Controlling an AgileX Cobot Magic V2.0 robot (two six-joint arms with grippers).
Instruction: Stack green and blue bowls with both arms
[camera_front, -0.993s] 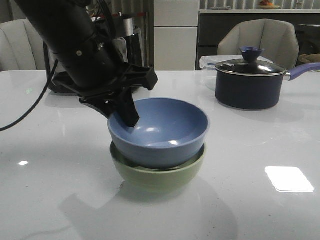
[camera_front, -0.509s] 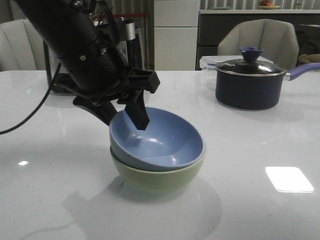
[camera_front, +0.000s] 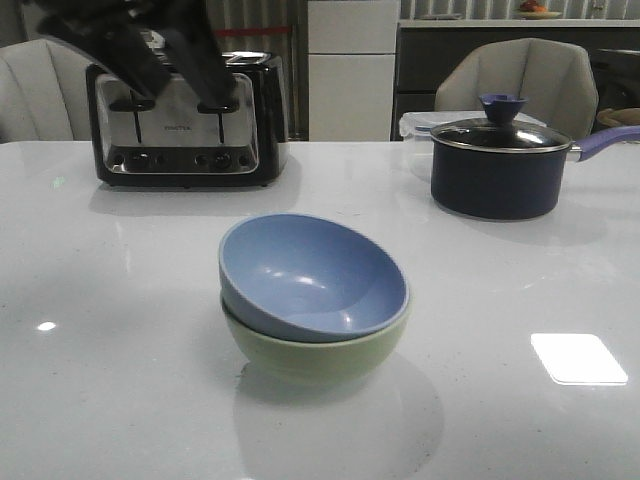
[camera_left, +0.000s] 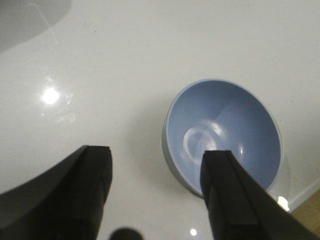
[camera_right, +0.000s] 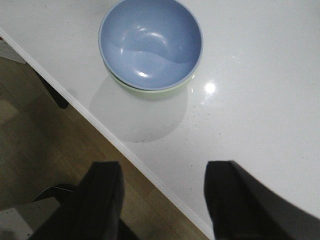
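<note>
Blue bowl (camera_front: 313, 282) sits tilted inside the green bowl (camera_front: 310, 352) on the desk (camera_front: 500, 420), so stacking looks done. Both end effectors, left (camera_left: 155, 192) and right (camera_right: 162, 200), are partly open and empty; probably just retreat next.

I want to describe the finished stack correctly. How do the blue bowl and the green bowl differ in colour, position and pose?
The blue bowl is dusty blue; the green bowl is pale sage green. The blue bowl sits nested on top, while the green bowl stands below on the table. The blue bowl is tilted; the green bowl looks level. Both are plain, round and of similar size, and no gripper touches either.
</note>
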